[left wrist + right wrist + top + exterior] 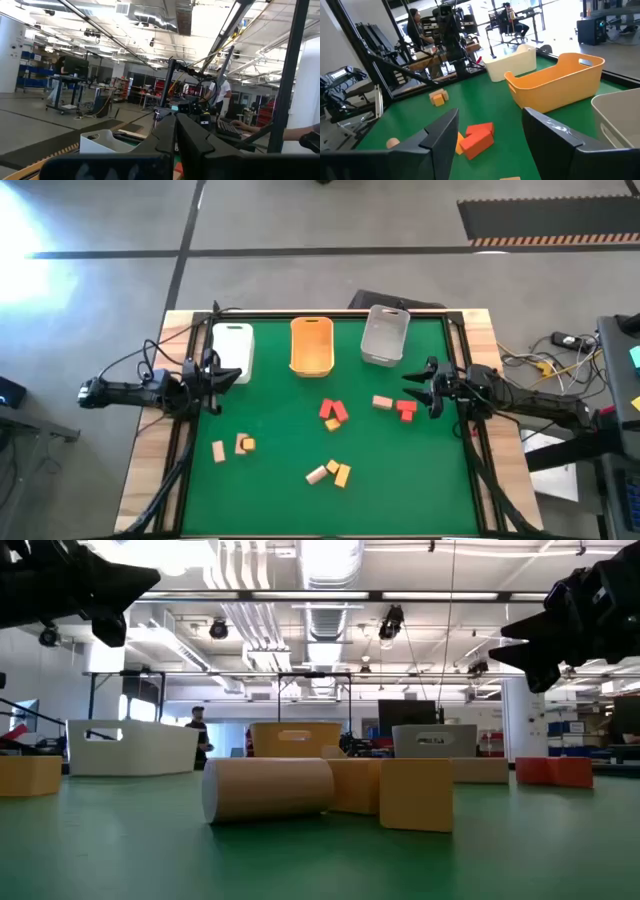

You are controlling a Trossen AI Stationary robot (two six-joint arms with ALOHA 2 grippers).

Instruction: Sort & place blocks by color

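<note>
1. Along the far edge of the green table (290, 500), a white bin (233, 346), an orange bin (311, 344) and a grey bin (384, 335) are standing in a row from left to right.
2. The blocks (334, 413) are lying loose on the table nearer than the bins: red and yellow ones mid-table, a tan and a red one to the right, a tan-and-yellow pair to the left, three more nearest.
3. The left gripper (226, 376) is hovering at the left side just beside the white bin, its fingers pressed together and holding nothing.
4. The right gripper (415, 385) is hovering at the right side near the red block, its fingers (440, 137) standing apart and empty.
</note>
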